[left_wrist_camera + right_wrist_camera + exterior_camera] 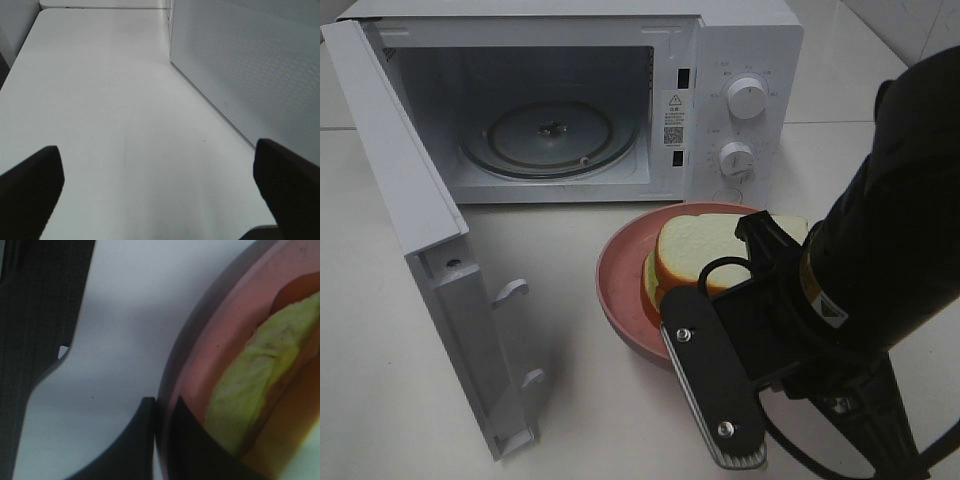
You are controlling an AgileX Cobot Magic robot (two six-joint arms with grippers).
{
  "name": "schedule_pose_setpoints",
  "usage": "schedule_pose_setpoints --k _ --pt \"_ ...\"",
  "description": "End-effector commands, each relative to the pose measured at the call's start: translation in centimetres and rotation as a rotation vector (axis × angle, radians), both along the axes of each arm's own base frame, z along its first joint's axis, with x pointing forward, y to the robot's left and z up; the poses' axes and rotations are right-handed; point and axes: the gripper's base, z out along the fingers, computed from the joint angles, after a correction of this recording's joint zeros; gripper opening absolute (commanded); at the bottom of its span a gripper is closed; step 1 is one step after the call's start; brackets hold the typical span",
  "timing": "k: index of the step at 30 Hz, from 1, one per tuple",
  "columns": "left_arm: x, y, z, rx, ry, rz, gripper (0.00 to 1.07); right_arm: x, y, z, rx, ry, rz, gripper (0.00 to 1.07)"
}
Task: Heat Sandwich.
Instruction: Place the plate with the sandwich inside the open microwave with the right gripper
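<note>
Since the sandwich [705, 250] is a loose stack of pale bread with green lettuce and a red-orange filling, I judge it light, soft and easy to squash. A pinch on the bread itself would likely dent it or push the layers apart. It sits on the pink plate [615, 290], which is on the table [380, 330] just in front of the open microwave [740, 60], towards the control-knob side.

The plate looks like the better thing to take hold of, being stiff, with a raised rim that gives the fingers an edge. That is where the right gripper [162, 412] is. In the right wrist view its 2 fingertips are closed tight on the rim, 1 outside and 1 inside, just beside the lettuce and not touching the bread. Whether the plate is lifted off the table I cannot tell.

A hold at only 1 point of a smooth rim lets the far side sag or the plate twist. The sandwich is narrower than the plate and has room to slide, so the carry probably needs to be level and slow.

The door [410, 200] is swung wide and the glass turntable [550, 135] is bare.

The left gripper [157, 187] has its jaws spread wide and holds nothing, hanging over bare table beside the door's perforated panel.
</note>
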Motion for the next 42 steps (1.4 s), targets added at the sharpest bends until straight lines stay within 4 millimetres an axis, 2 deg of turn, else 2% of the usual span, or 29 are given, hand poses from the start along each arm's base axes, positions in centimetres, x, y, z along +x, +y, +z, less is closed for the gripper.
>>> schedule_pose_setpoints --k 1,7,10,11,24,42 --pt "-0.3 0.0 0.0 -0.009 -0.032 -0.002 0.98 0.8 -0.6 0.2 -0.012 -0.025 0.068 0.05" --pt "-0.3 0.0 0.0 -0.009 -0.032 -0.002 0.98 2.4 -1.6 0.3 -0.023 -0.04 0.145 0.05" --pt "-0.3 0.0 0.0 -0.009 -0.032 -0.002 0.98 2.8 -2.0 0.2 -0.019 -0.023 0.184 0.04" --pt "-0.3 0.0 0.0 -0.009 -0.032 -0.002 0.98 2.8 -2.0 0.2 -0.012 -0.015 0.194 0.0" --pt "-0.3 0.0 0.0 -0.009 -0.032 -0.002 0.98 4.6 -3.0 0.3 0.036 -0.035 0.32 0.0" --pt "-0.3 0.0 0.0 -0.009 -0.032 -0.002 0.98 5.1 -1.9 0.0 0.085 -0.044 0.339 0.0"
